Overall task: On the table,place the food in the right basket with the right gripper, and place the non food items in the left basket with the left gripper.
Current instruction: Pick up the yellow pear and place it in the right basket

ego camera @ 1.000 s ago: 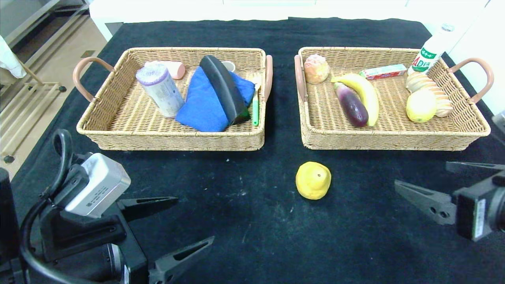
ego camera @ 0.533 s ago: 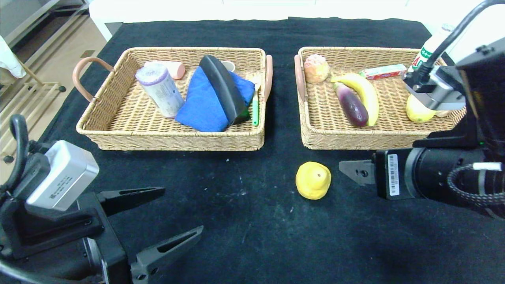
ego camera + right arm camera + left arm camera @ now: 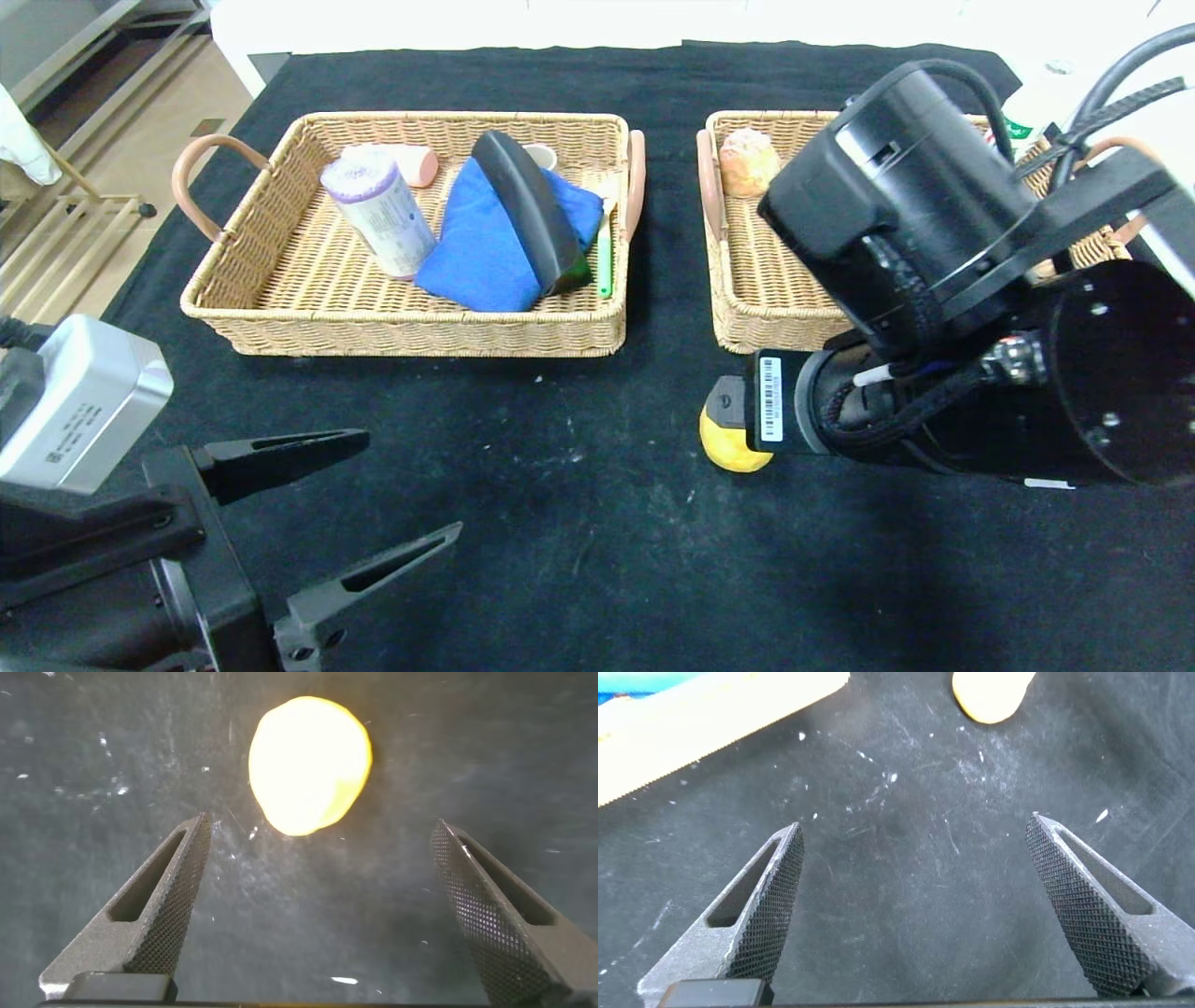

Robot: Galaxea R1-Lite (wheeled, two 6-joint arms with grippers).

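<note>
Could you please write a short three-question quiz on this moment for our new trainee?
1. True or false: the right gripper is shut on the yellow fruit.
2. Which basket holds the blue cloth? A) the left basket B) the right basket
3. Fill in: the left gripper hangs open over the bare black ______.

Key:
1. False. Its jaws are open and the fruit lies on the table ahead of the fingertips, untouched.
2. A. It lies there under a dark curved item, beside a wrapped roll.
3. Table.
</note>
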